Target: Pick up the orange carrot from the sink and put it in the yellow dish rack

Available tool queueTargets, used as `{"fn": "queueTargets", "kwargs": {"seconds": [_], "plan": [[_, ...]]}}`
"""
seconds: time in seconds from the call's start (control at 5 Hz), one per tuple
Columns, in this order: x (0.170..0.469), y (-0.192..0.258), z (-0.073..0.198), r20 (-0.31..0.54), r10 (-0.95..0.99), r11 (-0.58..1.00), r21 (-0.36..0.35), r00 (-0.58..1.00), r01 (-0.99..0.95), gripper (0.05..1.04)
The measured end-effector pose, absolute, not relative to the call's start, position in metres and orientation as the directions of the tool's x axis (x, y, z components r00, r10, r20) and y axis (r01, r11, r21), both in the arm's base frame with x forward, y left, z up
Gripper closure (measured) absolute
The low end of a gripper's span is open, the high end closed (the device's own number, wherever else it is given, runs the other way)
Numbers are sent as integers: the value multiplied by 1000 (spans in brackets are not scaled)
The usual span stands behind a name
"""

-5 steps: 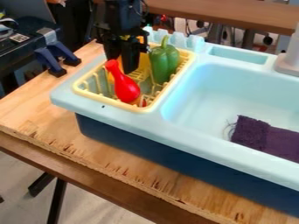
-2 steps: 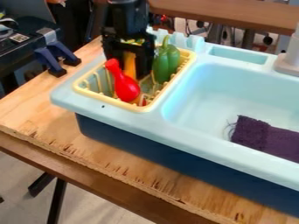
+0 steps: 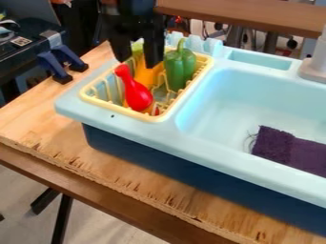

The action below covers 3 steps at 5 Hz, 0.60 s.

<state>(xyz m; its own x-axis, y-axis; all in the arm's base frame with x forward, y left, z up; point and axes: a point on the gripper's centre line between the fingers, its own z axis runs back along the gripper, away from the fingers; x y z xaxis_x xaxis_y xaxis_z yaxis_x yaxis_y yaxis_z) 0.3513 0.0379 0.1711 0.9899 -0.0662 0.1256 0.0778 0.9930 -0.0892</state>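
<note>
Open and empty, the gripper (image 3: 137, 62) hangs over the rack (image 3: 116, 109), the yellow thing (image 3: 149, 75) directly below, its long axis leaning up-left, green end between the fingertips

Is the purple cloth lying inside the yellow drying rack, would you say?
No, the purple cloth lies in the basin of the light blue sink, to the right of the yellow rack.
</note>
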Motion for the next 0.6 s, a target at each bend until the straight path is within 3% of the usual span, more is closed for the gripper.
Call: {"fn": "queueTargets", "kwargs": {"seconds": [0.2,0.6], "plan": [[341,35,188,129,-91,991,-83,987,102,73],[311,-10,229,-5,-323,945,-58,946,323,73]]}}
